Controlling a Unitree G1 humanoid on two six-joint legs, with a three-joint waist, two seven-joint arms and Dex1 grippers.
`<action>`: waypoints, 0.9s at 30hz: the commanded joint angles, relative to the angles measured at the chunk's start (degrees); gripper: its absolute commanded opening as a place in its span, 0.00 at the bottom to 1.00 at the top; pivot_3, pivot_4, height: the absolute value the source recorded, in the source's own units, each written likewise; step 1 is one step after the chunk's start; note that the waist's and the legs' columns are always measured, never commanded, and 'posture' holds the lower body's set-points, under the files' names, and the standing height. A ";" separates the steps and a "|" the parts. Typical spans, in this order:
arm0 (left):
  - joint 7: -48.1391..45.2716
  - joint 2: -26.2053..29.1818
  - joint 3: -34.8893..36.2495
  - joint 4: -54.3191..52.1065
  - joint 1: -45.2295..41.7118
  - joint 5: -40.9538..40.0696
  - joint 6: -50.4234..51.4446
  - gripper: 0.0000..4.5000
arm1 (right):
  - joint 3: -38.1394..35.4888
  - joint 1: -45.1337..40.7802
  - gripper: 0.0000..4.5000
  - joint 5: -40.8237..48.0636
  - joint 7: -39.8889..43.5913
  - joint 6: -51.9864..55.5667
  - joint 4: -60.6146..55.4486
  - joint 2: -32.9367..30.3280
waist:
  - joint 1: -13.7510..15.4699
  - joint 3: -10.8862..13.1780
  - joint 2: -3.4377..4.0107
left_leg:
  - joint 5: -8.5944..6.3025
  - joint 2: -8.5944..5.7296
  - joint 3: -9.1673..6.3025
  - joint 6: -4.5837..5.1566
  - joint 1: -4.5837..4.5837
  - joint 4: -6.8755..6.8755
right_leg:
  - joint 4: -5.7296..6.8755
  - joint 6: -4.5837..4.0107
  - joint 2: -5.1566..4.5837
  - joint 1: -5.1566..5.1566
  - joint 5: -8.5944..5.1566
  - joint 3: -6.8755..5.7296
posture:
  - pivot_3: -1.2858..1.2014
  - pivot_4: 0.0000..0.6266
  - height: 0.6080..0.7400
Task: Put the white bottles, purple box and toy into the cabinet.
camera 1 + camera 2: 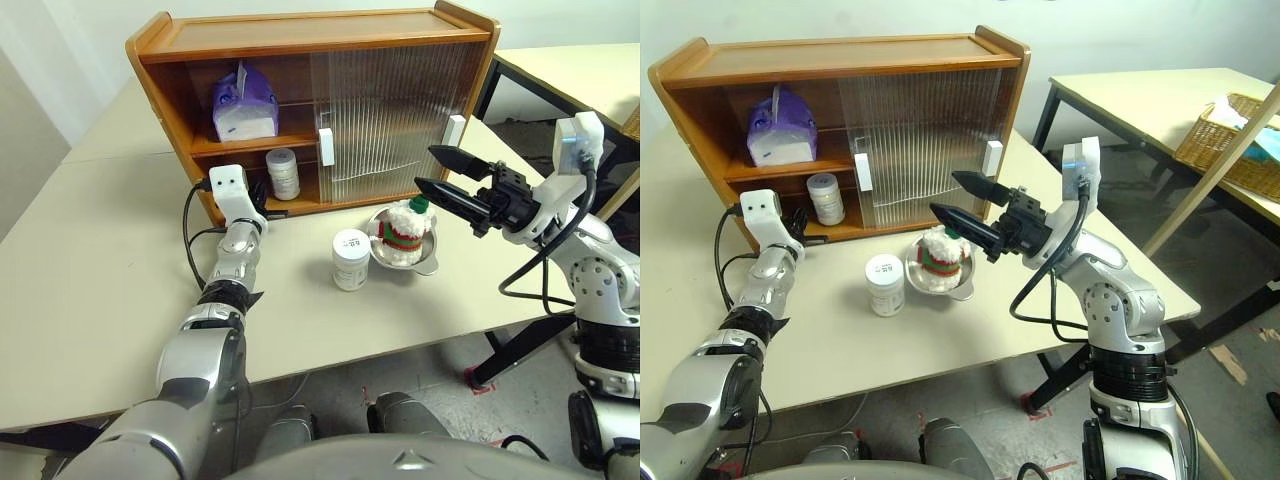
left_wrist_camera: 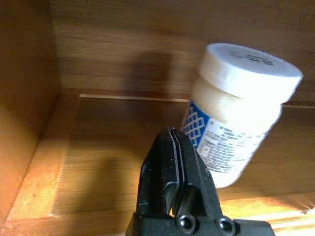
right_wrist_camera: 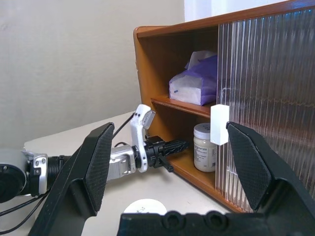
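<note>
White bottle (image 1: 283,172) stands on the cabinet's (image 1: 300,40) bottom shelf, the left claw (image 2: 173,162) shut empty beside it. Another bottle (image 1: 350,259) and the toy (image 1: 404,228) in its steel bowl (image 1: 428,260) wait on the bench (image 1: 100,250). Purple box (image 1: 243,101) sits on the shelf above. Right claw (image 1: 440,170) hangs open.

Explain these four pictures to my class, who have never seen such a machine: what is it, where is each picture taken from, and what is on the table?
It is a two-armed humanoid robot tidying things into a wooden cabinet. Two pictures look down from its head; the other two come from cameras on each wrist. The purple tissue pack lies on the upper shelf and one white bottle stands on the lower. On the table wait a second white bottle and a plush toy sitting in a steel bowl. The left pincer is shut and empty beside the shelved bottle. The right pincer hangs open above the table, holding nothing.
</note>
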 commanded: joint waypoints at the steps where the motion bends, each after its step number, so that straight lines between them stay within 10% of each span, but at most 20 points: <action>1: 1.60 0.52 0.85 3.52 -1.95 0.36 0.06 0.01 | -0.50 0.59 1.00 0.51 -0.37 0.71 -1.06 -0.68 | -0.07 0.00 0.00 | 0.00 0.00 0.00 0.00 0.00 0.00 | 0.00 0.00 0.00 0.00 0.00 0.00 | 0.43 0.00 1.00; 27: -3.16 -0.94 0.91 12.80 -10.10 2.62 4.02 0.01 | -1.73 1.84 1.00 1.57 -2.23 1.11 -3.25 -2.48 | -2.79 0.03 -0.04 | -0.01 -0.16 0.08 0.05 -0.06 -0.01 | -0.07 0.19 -0.02 0.01 -0.11 -0.02 | 0.41 0.00 1.00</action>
